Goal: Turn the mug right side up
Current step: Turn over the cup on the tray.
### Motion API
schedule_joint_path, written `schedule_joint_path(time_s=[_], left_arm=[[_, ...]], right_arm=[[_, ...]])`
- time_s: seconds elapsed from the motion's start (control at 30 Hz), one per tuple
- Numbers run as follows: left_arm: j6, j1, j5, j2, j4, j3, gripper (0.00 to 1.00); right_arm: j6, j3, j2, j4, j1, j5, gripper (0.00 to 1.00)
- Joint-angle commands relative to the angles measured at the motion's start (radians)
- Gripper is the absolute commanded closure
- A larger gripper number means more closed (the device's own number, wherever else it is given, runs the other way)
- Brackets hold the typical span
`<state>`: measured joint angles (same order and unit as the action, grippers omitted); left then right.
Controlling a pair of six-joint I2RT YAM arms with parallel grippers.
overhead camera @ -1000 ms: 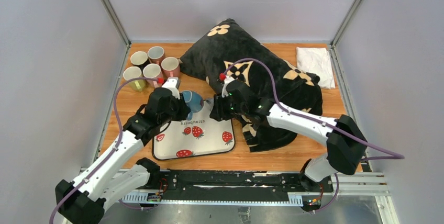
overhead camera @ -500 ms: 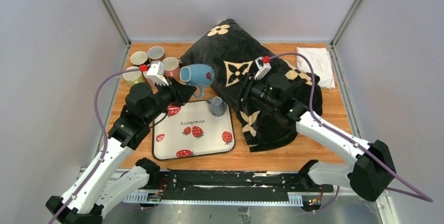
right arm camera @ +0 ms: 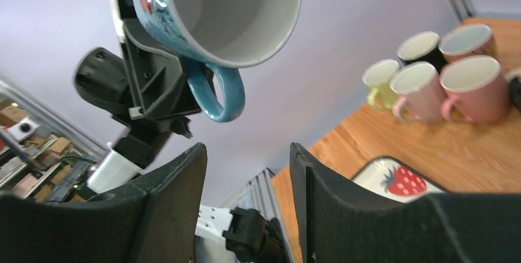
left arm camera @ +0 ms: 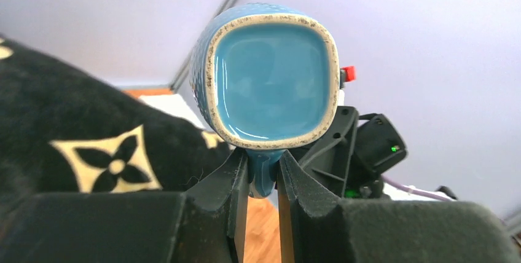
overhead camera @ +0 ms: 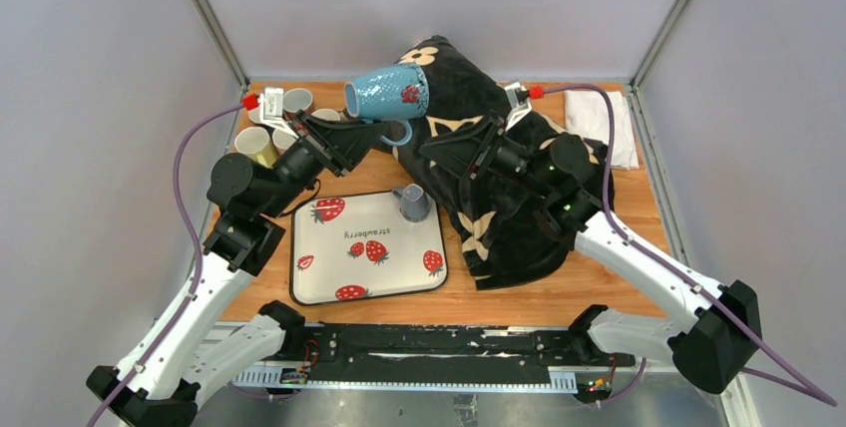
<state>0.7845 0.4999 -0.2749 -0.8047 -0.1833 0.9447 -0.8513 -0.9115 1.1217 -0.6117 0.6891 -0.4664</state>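
Aloft, left arm (overhead camera: 237, 239) outstretched, fingers (left arm camera: 236, 196) seemingly around mug (overhead camera: 389, 91) handle.

A strawberry-printed tray (overhead camera: 399, 262) lies on the wooden table (overhead camera: 634, 203), just beside a black cushion (overhead camera: 499, 237) with cream flowers. Mugs (overhead camera: 255, 145) cluster far left; a white cloth (overhead camera: 599, 118) lies far right.
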Motion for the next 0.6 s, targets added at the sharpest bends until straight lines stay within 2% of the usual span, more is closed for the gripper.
schedule_joint_path(time_s=[0.0,0.13,0.33,0.57], left_arm=[[0.090,0.005,-0.089,0.003,-0.263,0.041,1.00],[0.118,0.005,-0.110,0.006,-0.318,0.029,1.00],[0.133,0.005,-0.124,0.008,-0.343,0.018,1.00],[0.133,0.005,-0.120,0.017,-0.352,0.000,1.00]], right_arm=[[-0.102,-0.068,0.034,-0.183,-0.013,-0.077,0.43],[-0.163,-0.103,0.077,-0.300,-0.013,-0.112,0.43],[-0.193,-0.142,0.115,-0.361,-0.012,-0.130,0.43],[-0.256,-0.181,0.168,-0.451,-0.010,-0.151,0.50]])
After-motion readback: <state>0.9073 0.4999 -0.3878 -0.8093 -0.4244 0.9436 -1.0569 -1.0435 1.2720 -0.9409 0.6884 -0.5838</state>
